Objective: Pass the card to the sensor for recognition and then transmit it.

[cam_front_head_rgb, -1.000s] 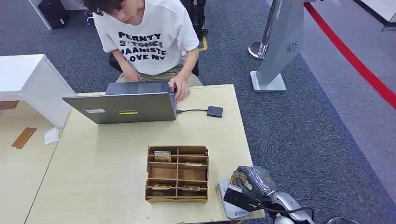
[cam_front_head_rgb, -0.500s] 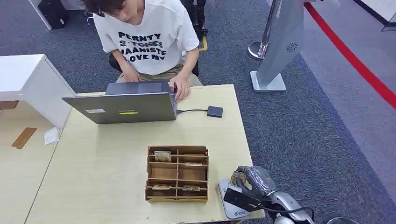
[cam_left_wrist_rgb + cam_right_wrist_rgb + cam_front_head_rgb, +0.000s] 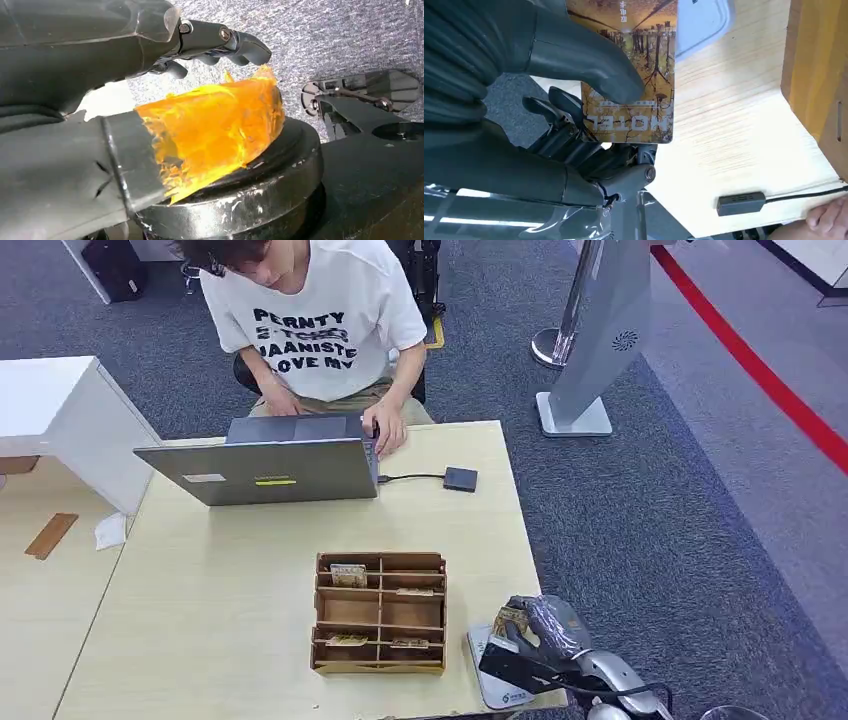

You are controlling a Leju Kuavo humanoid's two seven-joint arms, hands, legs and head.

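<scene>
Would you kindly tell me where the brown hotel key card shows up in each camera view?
Head view: the brown hotel key card sits near the table's near right corner, pinched in the right hand above the white flat sensor pad.
Left wrist view: not in it.
Right wrist view: the card lies under the thumb, the word HOTEL upside down.
Shared landmark: the wooden compartment box, also.

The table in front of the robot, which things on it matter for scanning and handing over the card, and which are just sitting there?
Part of the job:
- card, held by the right hand
- sensor, the white pad under that hand
- person seated opposite

Just lying about:
- laptop
- wooden organizer
- small dark adapter on its cable
</scene>
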